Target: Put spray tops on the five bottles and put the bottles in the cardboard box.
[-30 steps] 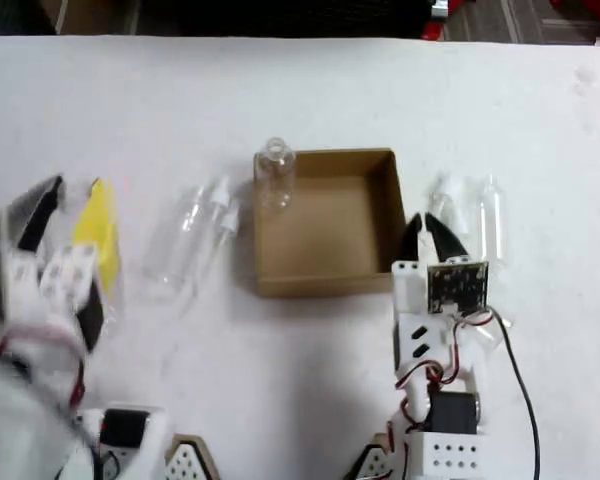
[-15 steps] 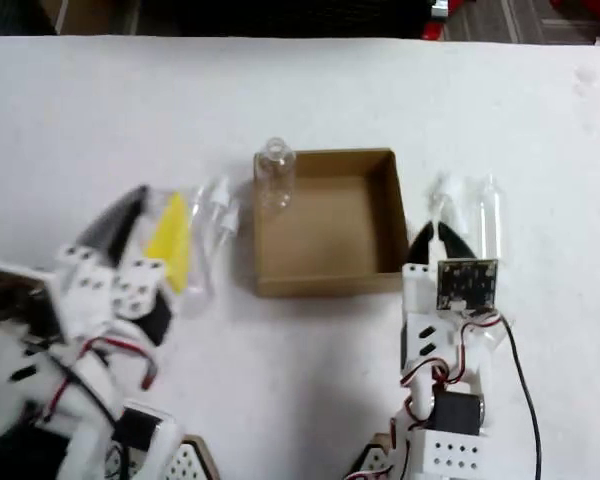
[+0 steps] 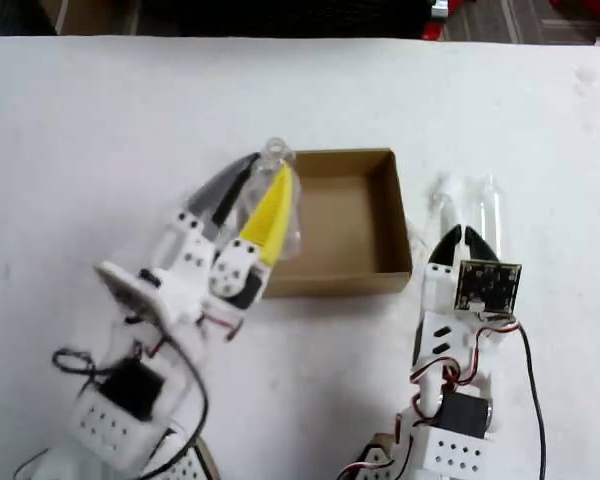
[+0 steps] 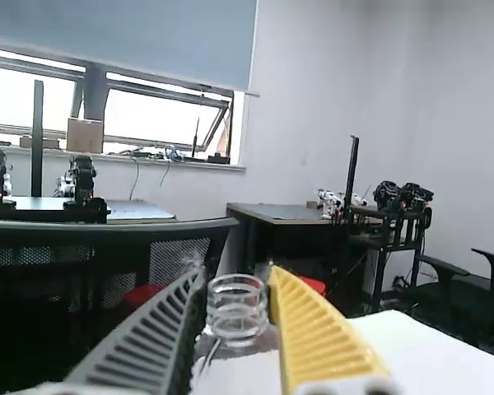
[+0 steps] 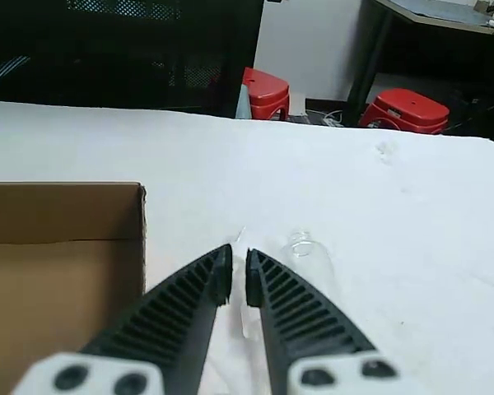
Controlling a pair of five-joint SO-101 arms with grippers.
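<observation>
A clear bottle (image 3: 276,158) without a top stands upright in the far left corner of the cardboard box (image 3: 397,215). My left gripper (image 3: 268,170) holds another clear bottle between its grey and yellow fingers. In the left wrist view the bottle's open neck (image 4: 237,305) stands between the fingers (image 4: 313,337). My right gripper (image 3: 461,236) is slightly open and holds nothing, just right of the box. Past its tips lie a third clear bottle (image 3: 490,214) (image 5: 309,252) and a spray top (image 3: 440,195). The box (image 5: 66,202) has one clear bottle in it.
The white table (image 3: 100,130) has free room on its far side and at the far left. The left arm (image 3: 170,300) crosses the table to the left of the box and hides what lies under it. Chairs and red stools (image 5: 403,109) stand beyond the far edge.
The left arm has swung from the table's left edge rightward and away, bringing another bottle, held in its gripper, to the box. The right gripper has shifted slightly to the right.
</observation>
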